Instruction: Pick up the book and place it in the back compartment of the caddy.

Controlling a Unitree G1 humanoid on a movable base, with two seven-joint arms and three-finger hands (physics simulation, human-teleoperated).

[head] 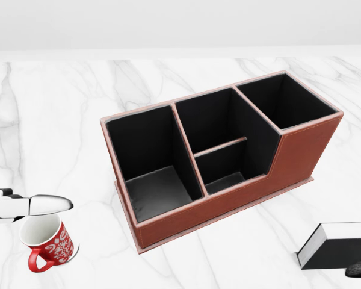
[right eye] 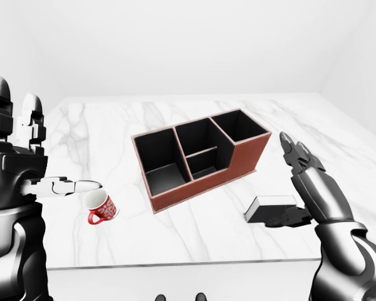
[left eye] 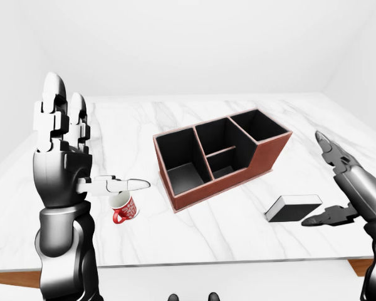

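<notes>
Standing on its edge on the white marble surface (left eye: 238,232), the black-covered book with white page edges (left eye: 294,207) sits to the right of the reddish-brown leather caddy with black-lined compartments (left eye: 220,157). Right hand (left eye: 338,188): fingers spread, thumb tip at the book's right end. Left hand (left eye: 69,157): raised, fingers spread, above the red-and-white patterned mug (left eye: 123,207).

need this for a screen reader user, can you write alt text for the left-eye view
A red-brown caddy with black compartments sits angled on a white marble table, with a black book standing on its edge at lower right. The robot's open right hand is beside the book, one finger by its edge. Its open left hand is raised upright above a red mug.
</notes>
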